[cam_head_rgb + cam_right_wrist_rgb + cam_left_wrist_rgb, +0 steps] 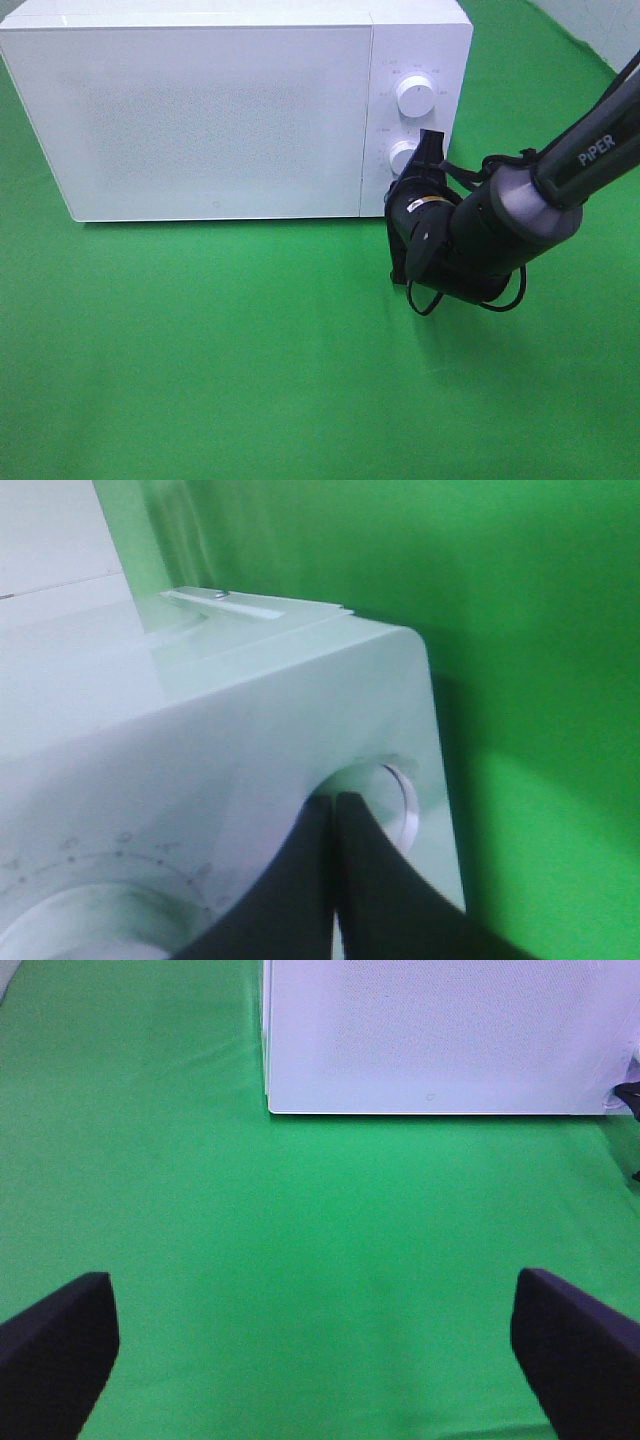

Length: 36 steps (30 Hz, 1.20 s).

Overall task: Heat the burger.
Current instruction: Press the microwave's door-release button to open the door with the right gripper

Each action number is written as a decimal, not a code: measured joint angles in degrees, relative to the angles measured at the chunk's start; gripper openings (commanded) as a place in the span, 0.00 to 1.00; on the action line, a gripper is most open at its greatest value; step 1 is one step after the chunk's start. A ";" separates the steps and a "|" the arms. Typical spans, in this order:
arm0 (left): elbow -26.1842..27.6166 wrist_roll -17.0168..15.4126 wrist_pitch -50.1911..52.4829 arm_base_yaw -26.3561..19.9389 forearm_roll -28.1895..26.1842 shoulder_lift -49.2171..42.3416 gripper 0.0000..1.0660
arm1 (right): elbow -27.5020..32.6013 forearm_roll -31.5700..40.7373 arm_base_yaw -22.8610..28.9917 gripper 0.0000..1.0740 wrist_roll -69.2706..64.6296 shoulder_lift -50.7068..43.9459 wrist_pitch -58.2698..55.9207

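Note:
The burger is out of view in every frame. The white microwave [200, 110] stands at the back of the green cloth with its door closed. My right gripper [432, 148] is shut with nothing between its fingers, and it rests against the control panel beside the lower knob [402, 158], below the upper knob [415, 95]. In the right wrist view the shut gripper [333, 802] ends right at a round knob [397, 798]. My left gripper [318, 1360] is open over bare cloth, some way in front of the microwave [440, 1030], and does not show in the exterior high view.
Green cloth [200, 350] covers the table in front of the microwave. The right arm [540, 190] reaches in from the right edge, with a loose cable loop under its wrist.

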State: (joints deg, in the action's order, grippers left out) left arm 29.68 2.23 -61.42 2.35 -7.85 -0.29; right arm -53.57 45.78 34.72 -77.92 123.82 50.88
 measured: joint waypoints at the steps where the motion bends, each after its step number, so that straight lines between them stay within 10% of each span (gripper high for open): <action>1: 0.00 0.00 0.00 0.00 0.00 0.00 0.94 | -0.34 0.00 0.06 0.00 -0.06 0.69 0.92; 36: 0.00 0.00 0.00 0.00 0.00 0.00 0.94 | -4.41 2.23 0.00 0.00 1.15 3.61 -2.35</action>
State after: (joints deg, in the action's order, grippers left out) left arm 29.68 2.23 -61.42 2.35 -7.85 -0.29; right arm -57.98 48.01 34.72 -76.78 127.43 48.53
